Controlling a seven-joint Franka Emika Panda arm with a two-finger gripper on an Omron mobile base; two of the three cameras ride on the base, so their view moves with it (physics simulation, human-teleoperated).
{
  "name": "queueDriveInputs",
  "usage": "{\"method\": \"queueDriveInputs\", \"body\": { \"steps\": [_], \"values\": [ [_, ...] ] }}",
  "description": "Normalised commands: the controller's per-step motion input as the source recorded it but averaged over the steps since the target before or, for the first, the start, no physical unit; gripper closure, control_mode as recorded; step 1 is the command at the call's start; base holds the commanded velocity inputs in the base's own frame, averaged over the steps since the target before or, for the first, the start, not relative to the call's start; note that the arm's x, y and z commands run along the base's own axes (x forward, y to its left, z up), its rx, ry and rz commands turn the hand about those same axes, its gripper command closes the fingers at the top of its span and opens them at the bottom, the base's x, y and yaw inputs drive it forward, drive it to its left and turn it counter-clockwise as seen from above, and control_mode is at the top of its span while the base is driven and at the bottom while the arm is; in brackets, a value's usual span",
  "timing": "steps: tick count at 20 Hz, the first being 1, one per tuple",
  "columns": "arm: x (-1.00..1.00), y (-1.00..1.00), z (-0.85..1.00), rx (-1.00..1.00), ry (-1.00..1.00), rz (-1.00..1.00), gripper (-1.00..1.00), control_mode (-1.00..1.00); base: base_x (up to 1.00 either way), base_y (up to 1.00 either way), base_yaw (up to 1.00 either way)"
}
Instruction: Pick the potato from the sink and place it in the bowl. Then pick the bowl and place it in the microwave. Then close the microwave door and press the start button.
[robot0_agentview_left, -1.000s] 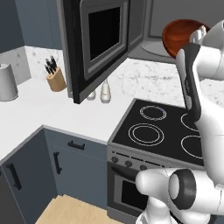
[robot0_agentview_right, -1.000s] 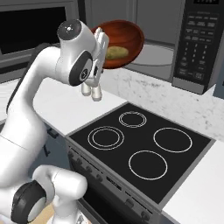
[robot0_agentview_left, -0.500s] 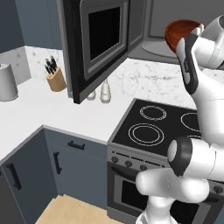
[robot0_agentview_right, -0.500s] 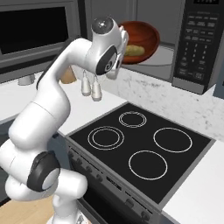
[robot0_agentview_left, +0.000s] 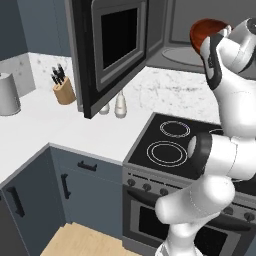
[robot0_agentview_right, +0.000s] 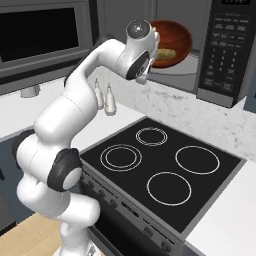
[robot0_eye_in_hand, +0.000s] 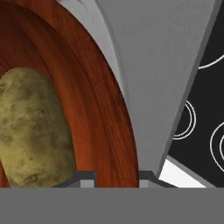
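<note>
The arm holds the bowl (robot0_agentview_right: 170, 43) up at the open microwave (robot0_agentview_right: 226, 50), its rim pinched in the gripper (robot0_eye_in_hand: 117, 175). The potato (robot0_eye_in_hand: 33, 127) lies inside the bowl, above the stovetop (robot0_agentview_right: 165, 170).

Robot arm (robot0_agentview_right: 75, 115): glossy white rounded shell segments, dark grey joint bands and round caps; bulbous white base at lower left of the right base view.

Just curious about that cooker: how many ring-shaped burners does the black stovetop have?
4 on the stovetop: far left, near left, far right, near right. In the left base view the arm covers some.
</note>
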Motion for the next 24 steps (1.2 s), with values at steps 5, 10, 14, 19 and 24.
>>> {"method": "queueDriveInputs", "body": {
  "steps": [5, 10, 14, 19, 24],
  "values": [
    [0.50, -0.01, -0.18, 0.00, 0.00, 0.00, 1.00, -1.00, 0.00, 0.00, 0.00],
    [0.31, -0.01, -0.19, 0.00, 0.00, 0.00, 1.00, -1.00, 0.00, 0.00, 0.00],
    [0.39, 0.00, -0.23, 0.00, 0.00, 0.00, -1.00, -1.00, 0.00, 0.00, 0.00],
    [0.37, 0.00, -0.05, 0.00, -0.09, 0.00, -1.00, -1.00, 0.00, 0.00, 0.00],
    [0.11, 0.00, 0.00, 0.00, -0.24, 0.00, -1.00, -1.00, 0.00, 0.00, 0.00]
  ]
}}
